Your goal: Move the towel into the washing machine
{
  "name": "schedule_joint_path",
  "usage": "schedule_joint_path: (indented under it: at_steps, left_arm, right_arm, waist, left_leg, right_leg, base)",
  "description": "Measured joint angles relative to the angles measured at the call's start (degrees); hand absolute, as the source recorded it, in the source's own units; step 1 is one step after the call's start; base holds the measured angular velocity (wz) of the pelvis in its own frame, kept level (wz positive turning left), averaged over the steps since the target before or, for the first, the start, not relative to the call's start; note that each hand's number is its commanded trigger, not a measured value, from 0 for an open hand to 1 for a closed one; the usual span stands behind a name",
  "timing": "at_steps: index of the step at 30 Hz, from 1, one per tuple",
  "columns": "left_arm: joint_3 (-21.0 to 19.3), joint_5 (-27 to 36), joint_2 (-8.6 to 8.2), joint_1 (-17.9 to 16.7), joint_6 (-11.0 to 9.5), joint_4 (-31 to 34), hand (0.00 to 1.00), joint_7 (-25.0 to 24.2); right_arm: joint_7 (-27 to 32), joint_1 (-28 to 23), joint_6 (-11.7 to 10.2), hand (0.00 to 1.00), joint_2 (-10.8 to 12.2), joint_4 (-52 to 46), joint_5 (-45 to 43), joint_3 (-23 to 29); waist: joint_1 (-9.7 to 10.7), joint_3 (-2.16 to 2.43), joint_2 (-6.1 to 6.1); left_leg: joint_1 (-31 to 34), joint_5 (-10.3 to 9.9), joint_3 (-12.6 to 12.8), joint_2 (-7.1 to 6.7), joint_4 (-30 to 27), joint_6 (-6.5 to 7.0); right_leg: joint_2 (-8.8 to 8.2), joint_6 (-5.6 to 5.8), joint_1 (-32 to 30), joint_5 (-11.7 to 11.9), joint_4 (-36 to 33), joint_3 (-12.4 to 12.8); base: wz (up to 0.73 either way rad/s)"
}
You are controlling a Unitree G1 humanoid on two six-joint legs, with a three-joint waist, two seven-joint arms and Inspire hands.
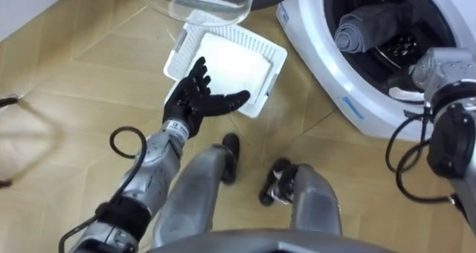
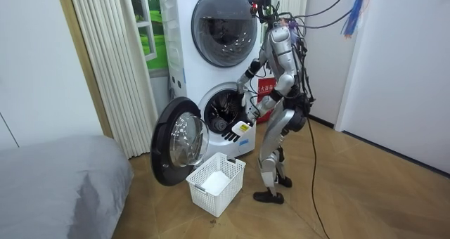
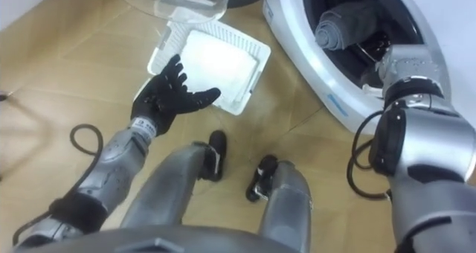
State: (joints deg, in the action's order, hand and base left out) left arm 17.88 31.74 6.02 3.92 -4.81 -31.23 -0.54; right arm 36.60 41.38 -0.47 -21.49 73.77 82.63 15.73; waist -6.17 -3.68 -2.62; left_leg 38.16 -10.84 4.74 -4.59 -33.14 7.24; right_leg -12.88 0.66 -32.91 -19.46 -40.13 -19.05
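Standing on the wooden floor (image 2: 365,190) before a white stack of two machines, the robot faces the lower one, the washing machine (image 1: 327,74), whose round glass door (image 2: 176,144) hangs wide open toward the room view's left. The grey towel (image 1: 368,26) lies bundled inside the drum (image 1: 431,18), just behind the rim of the opening and toward its left side in the eye views. The right arm reaches forward to the mouth of the drum, just right of the towel; the right robot hand (image 1: 405,89) sits at the dark edge of the opening with its fingers hidden, so I cannot tell whether they are spread or curled, or whether they touch the cloth. The left robot hand (image 1: 201,97) is held out low and to the left, thumb pointing inward, black fingers straight and spread, with nothing in it. It hovers over the near edge of a white slotted laundry basket (image 1: 271,78) that stands on the floor beside the machine and under the open door, its pale bottom showing.
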Motion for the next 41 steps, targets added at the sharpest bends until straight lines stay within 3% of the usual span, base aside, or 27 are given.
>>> schedule_joint_path:
  at_steps: [6, 9, 11, 13, 15, 17, 21, 22, 29, 35, 37, 41]
  left_arm:
    - [-2.0, -5.2, 0.97, -1.2, -0.3, -4.9, 0.00, 0.1]
    - [-4.8, -9.5, 3.06, -4.5, -1.2, -6.8, 0.00, 0.7]
    - [-7.1, -12.8, 4.25, -8.1, -1.8, -7.9, 0.00, 2.2]
    - [-9.1, -15.3, 4.38, -10.4, -2.5, -10.2, 0.00, 3.0]
    - [-11.2, -16.4, 4.39, -12.6, -2.7, -11.1, 0.00, 4.2]
    - [-13.1, -18.7, 4.38, -15.4, -3.2, -12.6, 0.00, 5.4]
    - [-14.7, -24.1, 4.01, -15.9, -3.6, -18.8, 0.00, 5.2]
    - [-15.3, -25.1, 4.01, -15.7, -3.9, -20.7, 0.00, 5.1]
    - [-17.8, -27.5, 4.10, -17.4, -4.0, -23.8, 0.00, 5.5]
    - [-19.4, -30.0, 3.77, -18.1, -3.3, -27.4, 0.00, 6.2]
    - [-19.9, -30.1, 3.42, -18.2, -2.9, -28.3, 0.00, 6.2]
    - [-20.0, -30.0, 2.45, -18.4, -2.3, -28.9, 0.00, 6.2]
  right_arm:
    - [-6.2, -8.2, -0.1, 0.00, 1.6, -3.6, -2.3, -1.7]
    - [-12.3, -18.1, -0.2, 0.00, 3.3, -8.8, -6.4, -6.0]
    - [-16.3, -25.8, -0.6, 0.00, 3.9, -13.1, -13.6, -10.3]
    - [-18.4, -31.2, -1.9, 0.00, 4.0, -13.5, -20.9, -12.7]
    - [-20.4, -35.4, -3.4, 0.00, 4.7, -13.9, -28.6, -13.1]
    - [-22.8, -40.7, -5.2, 0.00, 5.2, -14.3, -39.2, -15.0]
    - [-27.0, -44.8, -6.1, 0.00, 7.0, -13.3, -49.8, -15.8]
    - [-28.6, -45.9, -6.1, 0.00, 7.3, -13.3, -52.5, -16.7]
    - [-35.3, -47.9, -5.9, 0.00, 8.3, -8.4, -64.7, -19.0]
    - [-40.0, -49.8, -5.7, 0.00, 10.6, -6.7, -65.2, -19.0]
    - [-41.1, -49.8, -5.6, 0.00, 11.4, -5.1, -65.1, -19.0]
    - [-41.6, -49.9, -4.9, 0.00, 12.2, -4.4, -65.4, -18.8]
  waist:
    - [-0.6, 0.69, 1.16]
    - [-0.6, 1.02, 1.44]
    - [-0.3, 1.92, 2.41]
    - [-0.2, 2.21, 2.73]
    - [0.5, 2.46, 2.61]
    - [1.4, 3.05, 1.97]
    - [2.5, 3.73, 1.33]
    - [2.9, 3.81, 1.15]
    - [3.1, 3.66, 1.33]
    - [3.2, 3.48, 1.17]
    - [3.3, 3.12, 0.95]
    - [3.4, 3.25, 1.29]
  left_leg:
    - [-6.0, 0.1, 0.2, 0.39, 4.2, 0.09]
    - [-11.5, 0.1, 0.7, 0.36, 8.0, 0.09]
    - [-15.2, 0.1, 1.0, 0.33, 10.6, 0.08]
    - [-17.9, 0.1, 1.3, 0.21, 12.0, 0.08]
    - [-20.7, 0.0, 1.3, 0.13, 13.6, 0.05]
    - [-24.0, 0.0, 1.8, 0.27, 15.3, -0.02]
    - [-29.2, -0.4, 2.8, 1.08, 17.9, -0.71]
    - [-30.7, -0.5, 3.0, 1.22, 18.1, -0.96]
    - [-34.3, -0.6, 3.6, 1.97, 19.3, -1.72]
    - [-36.1, -0.3, 4.2, 2.23, 20.5, -2.20]
    - [-37.1, -0.3, 4.7, 2.25, 21.2, -2.25]
    - [-38.7, -0.4, 5.8, 2.30, 22.4, -2.44]
  right_leg:
    - [1.96, 1.05, 6.1, 2.0, 6.8, 0.6]
    - [3.30, 1.64, 10.8, 3.0, 11.0, 3.3]
    - [3.84, 1.96, 14.8, 3.9, 14.4, 3.2]
    - [4.04, 2.25, 17.8, 4.1, 16.5, 3.3]
    - [4.48, 2.59, 20.8, 4.5, 18.8, 3.5]
    - [5.19, 2.95, 24.2, 5.2, 22.0, 4.8]
    - [6.60, 2.80, 29.5, 6.8, 26.0, 5.5]
    - [6.92, 2.73, 30.9, 7.0, 26.7, 6.4]
    - [7.66, 2.30, 34.0, 7.6, 27.7, 6.3]
    - [8.10, 2.05, 35.3, 7.8, 28.7, 6.5]
    - [8.25, 1.93, 36.3, 7.9, 29.6, 6.9]
    - [8.40, 1.92, 37.2, 7.9, 30.3, 8.0]
  base:
    - [-0.10]
    - [-0.12]
    - [-0.16]
    - [-0.06]
    - [-0.04]
    - [-0.22]
    - [-0.27]
    - [-0.29]
    - [-0.10]
    - [-0.05]
    - [-0.12]
    - [-0.16]
